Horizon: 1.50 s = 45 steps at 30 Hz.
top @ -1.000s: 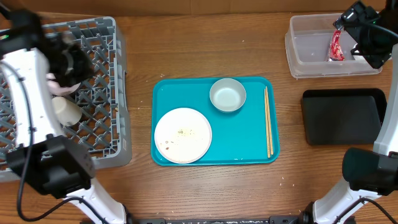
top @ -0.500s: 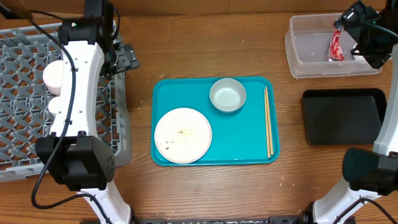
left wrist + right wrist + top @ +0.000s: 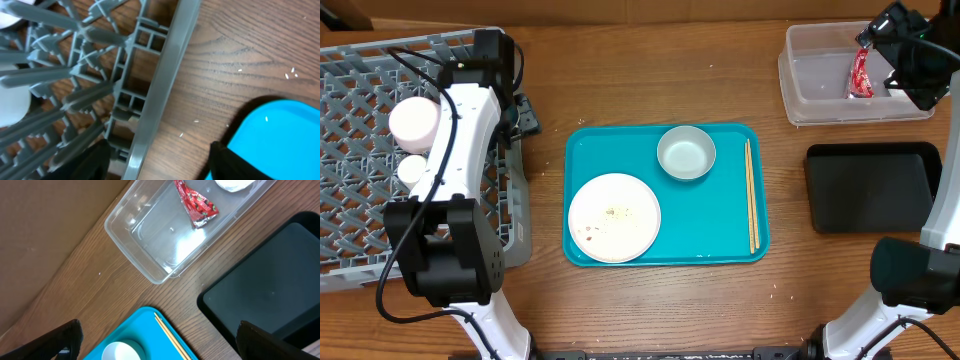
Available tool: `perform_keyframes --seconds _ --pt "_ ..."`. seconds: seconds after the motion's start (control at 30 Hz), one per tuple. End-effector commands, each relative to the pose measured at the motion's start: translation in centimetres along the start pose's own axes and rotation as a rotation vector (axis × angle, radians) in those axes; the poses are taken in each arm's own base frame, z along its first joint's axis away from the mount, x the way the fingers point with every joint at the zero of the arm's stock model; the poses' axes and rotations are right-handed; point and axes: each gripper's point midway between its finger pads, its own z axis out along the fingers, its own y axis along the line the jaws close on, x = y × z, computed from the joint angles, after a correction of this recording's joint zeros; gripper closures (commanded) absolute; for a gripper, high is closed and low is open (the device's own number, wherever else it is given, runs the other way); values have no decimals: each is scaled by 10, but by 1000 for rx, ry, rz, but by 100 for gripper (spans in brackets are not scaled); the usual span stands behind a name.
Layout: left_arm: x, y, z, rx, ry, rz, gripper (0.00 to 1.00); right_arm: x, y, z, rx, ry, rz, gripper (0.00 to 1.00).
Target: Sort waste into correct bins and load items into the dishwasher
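The grey dishwasher rack (image 3: 380, 210) fills the left side. A white bowl (image 3: 415, 118) and a small white cup (image 3: 412, 168) rest in it. My left gripper (image 3: 525, 113) hovers over the rack's right rim (image 3: 165, 95), open, holding nothing (image 3: 160, 167). On the teal tray (image 3: 720, 235) lie a white plate (image 3: 613, 217) with crumbs, a pale bowl (image 3: 686, 153) and chopsticks (image 3: 751, 195). My right gripper (image 3: 878, 38) is open above the clear tub (image 3: 810, 85), which holds the red wrapper (image 3: 196, 204) and a white napkin (image 3: 232, 184).
The black tray (image 3: 870, 187) sits below the clear tub at the right. Loose rice crumbs (image 3: 290, 75) dot the wood between rack and teal tray. The right arm's base (image 3: 910, 270) stands at the front right, the left arm's (image 3: 440, 270) at the front left.
My left gripper let go of the white bowl in the rack, opened, and drew back right to the rack's rim. The right arm has not moved.
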Motion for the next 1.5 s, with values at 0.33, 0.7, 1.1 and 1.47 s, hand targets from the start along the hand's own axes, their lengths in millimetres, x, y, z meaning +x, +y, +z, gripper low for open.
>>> perform_keyframes --seconds 0.33,0.7,1.1,1.47 --pt "5 4 44 40 0 62 56 -2 1 -3 -7 -10 6 0" --pt "-8 15 51 37 -48 31 75 -2 1 -3 -7 -10 6 0" --pt "-7 15 53 37 -44 130 96 -2 1 -3 -7 -9 6 0" --pt "0 17 53 27 -22 408 96 -2 1 -3 -7 -10 6 0"
